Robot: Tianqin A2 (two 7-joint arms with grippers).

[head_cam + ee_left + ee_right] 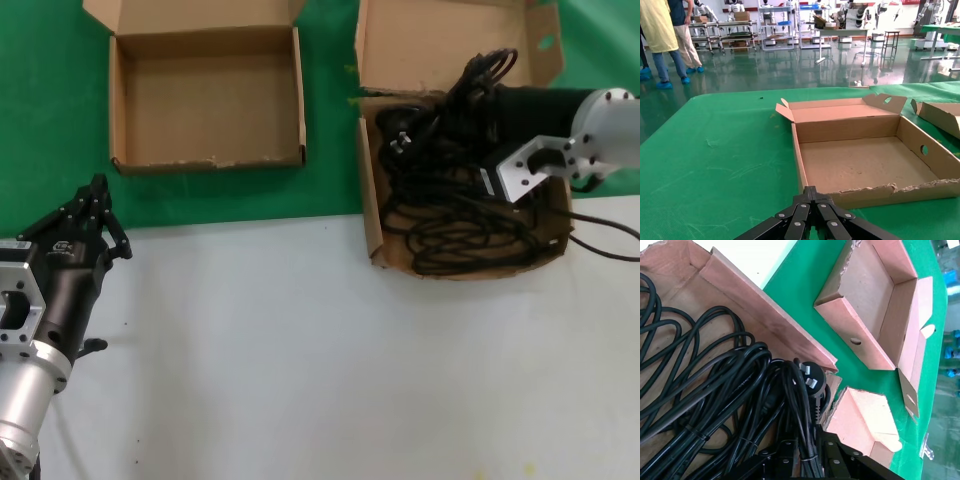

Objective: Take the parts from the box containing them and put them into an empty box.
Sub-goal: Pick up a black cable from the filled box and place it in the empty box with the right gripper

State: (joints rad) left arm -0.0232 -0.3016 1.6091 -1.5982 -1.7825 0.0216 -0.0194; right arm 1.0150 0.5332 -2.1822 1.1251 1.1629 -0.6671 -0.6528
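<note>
The narrow brown box [420,45] with the big rear flap stands at the right and holds several tangled black power cords [450,210]. My right gripper [468,105] is down inside it, closing on one cord bundle [810,440] that runs between its fingers [785,447]; a moulded plug [812,382] lies just ahead. Some cord loops rise against the flap [490,65]. The wide, low empty box [205,105] sits at the back left, with nothing in it. My left gripper [95,195] is shut and empty, parked in front of that box's ragged front wall [875,192].
The empty box sits on a green mat [330,150], the cord box across the mat's front edge; the white table [300,350] lies in front. A strip of green separates the boxes. The cord box's side wall [765,315] stands between my right gripper and the empty box [875,305].
</note>
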